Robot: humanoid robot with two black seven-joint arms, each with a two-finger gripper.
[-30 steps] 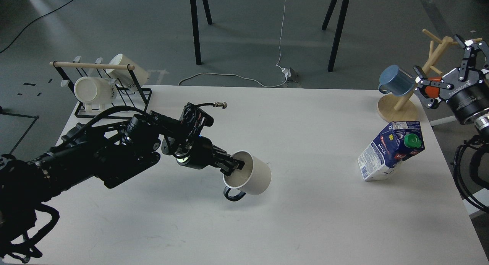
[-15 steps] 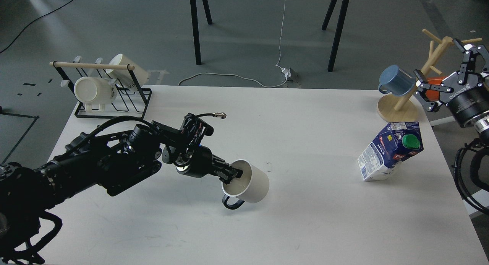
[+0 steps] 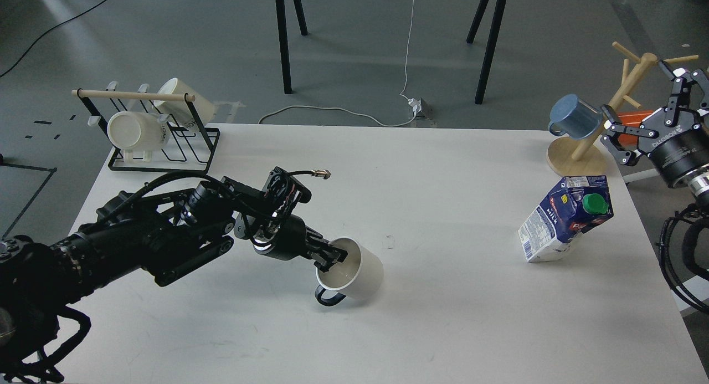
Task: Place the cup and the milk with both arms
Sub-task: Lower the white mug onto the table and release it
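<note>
Since the earlier frames the left gripper [image 3: 334,255] has come lower and a little nearer, and the white cup [image 3: 352,274] that it carries has come down with it. Its fingers are clenched on the rim of the cup, one finger inside the mouth. The cup is tilted, its mouth turned to the left, and its dark handle [image 3: 328,297] hangs below, close to the white table [image 3: 432,328]; whether the handle touches the table cannot be told.

Over the same frames the right gripper [image 3: 645,118] has barely moved. Its fingers are spread apart and grasp nothing. It hovers beside the wooden cup tree [image 3: 587,146] at the far right corner, where the blue cup hangs on one peg.

From the head view, the milk carton [image 3: 565,218] stands on the right part of the table, upright, with its green cap [image 3: 594,204] toward the right. It is well apart from the white cup. At the far left corner a black wire rack [image 3: 160,151] holds two cream cups [image 3: 135,130] on their sides.
</note>
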